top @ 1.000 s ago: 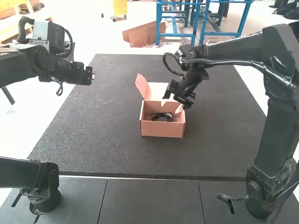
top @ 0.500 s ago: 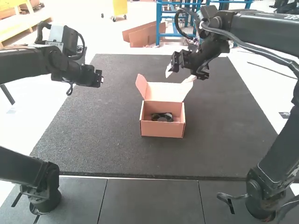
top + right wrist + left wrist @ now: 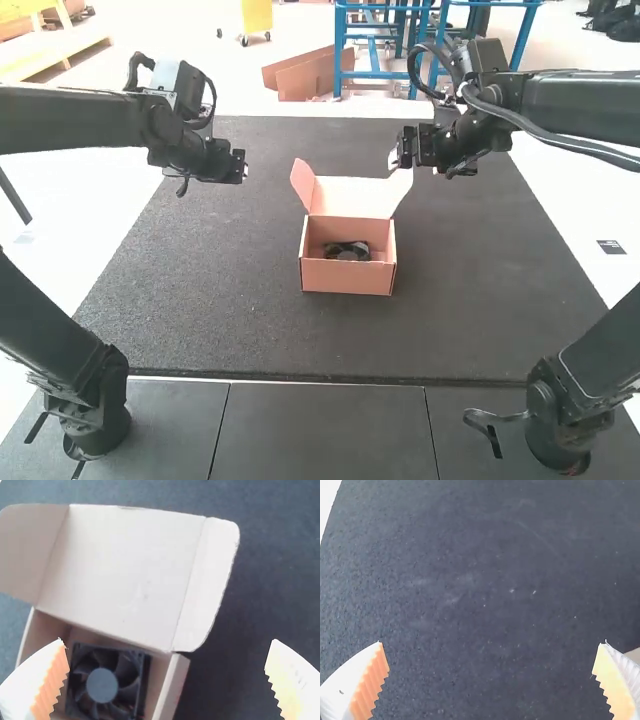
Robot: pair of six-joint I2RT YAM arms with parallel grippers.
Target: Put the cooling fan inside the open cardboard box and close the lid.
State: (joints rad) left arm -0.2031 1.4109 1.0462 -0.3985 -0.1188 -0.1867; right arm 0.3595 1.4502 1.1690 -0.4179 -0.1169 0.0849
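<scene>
Two empty claws, left gripper (image 3: 492,649) and right gripper (image 3: 166,644), fingers wide apart; cooling fan (image 3: 106,684) inside cardboard box (image 3: 347,272), mid-table (image 3: 200,300).
Light, stiff, crease-prone lid (image 3: 350,197) upright on far side; probably best pushed at free top edge.

High overview, close right wrist: shared box (image 3: 347,272).

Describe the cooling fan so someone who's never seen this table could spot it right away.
On the black mat, near its middle, stands one small cardboard box with its lid up. Inside lies the cooling fan, flat on the bottom: a square black frame with blades around a round hub, the only dark thing in the pale box.
</scene>
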